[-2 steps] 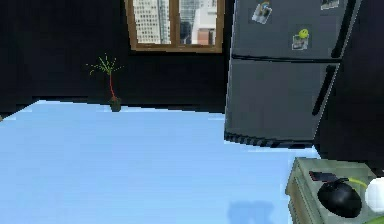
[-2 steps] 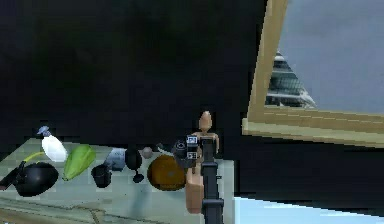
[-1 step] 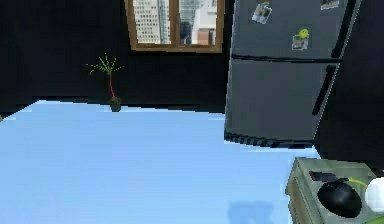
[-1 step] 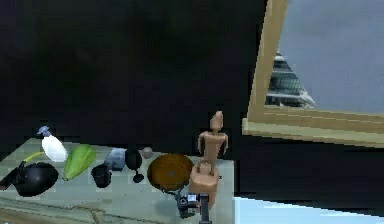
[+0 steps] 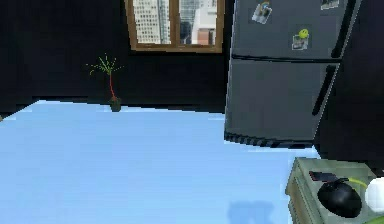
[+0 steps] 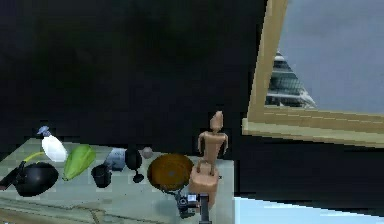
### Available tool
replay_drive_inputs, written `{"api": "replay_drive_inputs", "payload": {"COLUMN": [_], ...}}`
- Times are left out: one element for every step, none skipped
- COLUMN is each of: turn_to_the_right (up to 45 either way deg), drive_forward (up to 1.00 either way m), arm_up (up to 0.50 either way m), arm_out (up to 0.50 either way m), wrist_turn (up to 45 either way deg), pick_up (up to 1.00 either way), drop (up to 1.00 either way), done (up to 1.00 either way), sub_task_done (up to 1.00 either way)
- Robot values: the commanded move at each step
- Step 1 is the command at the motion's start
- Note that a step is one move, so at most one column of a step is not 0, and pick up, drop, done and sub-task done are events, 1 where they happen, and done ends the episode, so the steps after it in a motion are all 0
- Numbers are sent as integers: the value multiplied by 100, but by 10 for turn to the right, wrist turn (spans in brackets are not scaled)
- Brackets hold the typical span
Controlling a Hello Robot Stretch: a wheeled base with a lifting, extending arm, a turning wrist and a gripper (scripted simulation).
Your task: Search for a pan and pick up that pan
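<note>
Pan (image 6: pixel 35 180): black, round, with a handle. Lies on the table (image 6: pixel 228 190), at the far left end in the arm side view. Shows again in the forward view's bottom right corner (image 5: pixel 340 196).

Gripper (image 6: pixel 188 203): low at the table's near edge, by the bowl (image 6: pixel 170 170) and the statue's base. Well apart from the pan. Fingers apart or together: cannot tell. Load: cannot tell, with things standing on the table right behind it.

Between gripper and pan, from the gripper leftward:
- brown bowl, nearest
- dark goblet (image 6: pixel 133 161) and grey mug (image 6: pixel 118 158)
- dark cup (image 6: pixel 100 175)
- green leafy thing (image 6: pixel 80 160)
- white spray bottle (image 6: pixel 50 147), just behind the pan

Wooden statue (image 6: pixel 212 140): upright, right of the bowl, tallest thing on the table.

Surroundings: window (image 6: pixel 320 70) in the dark wall right of the table. In the forward view, a grey fridge (image 5: pixel 280 75) beyond the table, a small potted plant (image 5: pixel 107 82) at the far wall and blue floor (image 5: pixel 130 160).
</note>
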Motion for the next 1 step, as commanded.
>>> {"api": "replay_drive_inputs", "payload": {"turn_to_the_right": [0], "drive_forward": [0], "arm_up": [10], "arm_out": [0], "wrist_turn": [0], "pick_up": [0], "drop": [0], "done": [0], "sub_task_done": [0]}}
